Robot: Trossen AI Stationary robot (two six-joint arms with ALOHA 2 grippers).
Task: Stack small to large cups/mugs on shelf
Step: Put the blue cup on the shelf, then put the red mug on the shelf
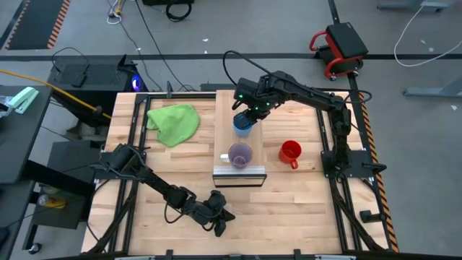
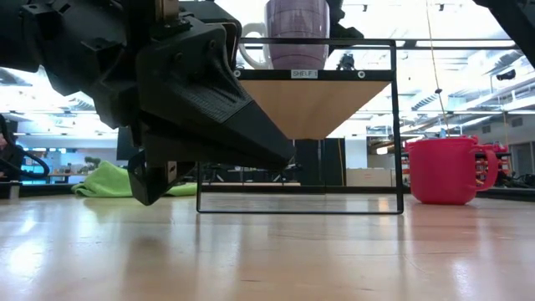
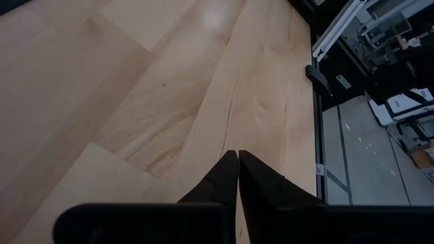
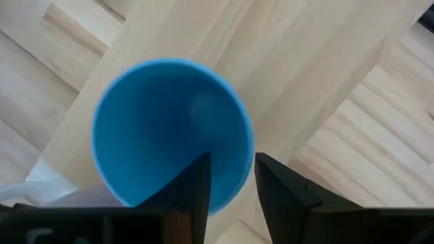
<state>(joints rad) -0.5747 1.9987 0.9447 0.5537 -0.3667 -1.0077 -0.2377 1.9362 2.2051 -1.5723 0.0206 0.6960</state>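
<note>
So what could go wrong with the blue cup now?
The right gripper is open around the blue cup's rim, one finger inside and one outside, so the cup might tilt or slip. It stands on the shelf close to the purple cup, so it could bump that one. The red mug sits on the table, off the shelf.

Right gripper (image 1: 244,118) reaching in from the right-hand side, elbow bent, fingers (image 4: 193,183) slightly parted, straddling a rim. Left gripper (image 1: 219,225) low at the near edge, forearm stretched flat, fingers (image 3: 220,179) pressed together.
</note>
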